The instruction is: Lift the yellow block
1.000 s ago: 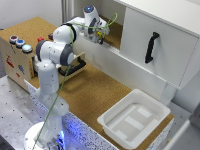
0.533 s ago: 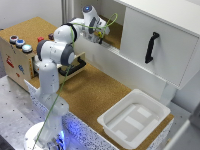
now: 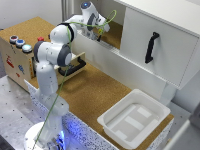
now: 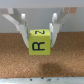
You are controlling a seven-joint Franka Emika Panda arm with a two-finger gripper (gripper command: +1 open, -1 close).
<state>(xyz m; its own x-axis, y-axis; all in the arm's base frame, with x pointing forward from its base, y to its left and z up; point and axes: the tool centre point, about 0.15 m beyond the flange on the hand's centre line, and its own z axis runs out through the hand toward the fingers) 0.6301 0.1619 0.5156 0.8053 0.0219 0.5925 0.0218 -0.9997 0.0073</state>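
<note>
In the wrist view a small yellow block [image 4: 39, 42] with black letters on its faces sits between my two fingers [image 4: 23, 31], above the cork surface [image 4: 42, 65]. My gripper [image 4: 39, 36] is shut on it. In the exterior view my gripper [image 3: 98, 34] is up at the open shelf of the white cabinet [image 3: 160, 35], over the cork shelf floor. The block itself is a small yellow patch there.
A white tray [image 3: 132, 120] stands on the cork table at the exterior view's right front. The cabinet door with a black handle [image 3: 150, 47] is right of the gripper. A wooden box with coloured buttons [image 3: 17, 52] and a black fixture [image 3: 75, 65] stand at the left.
</note>
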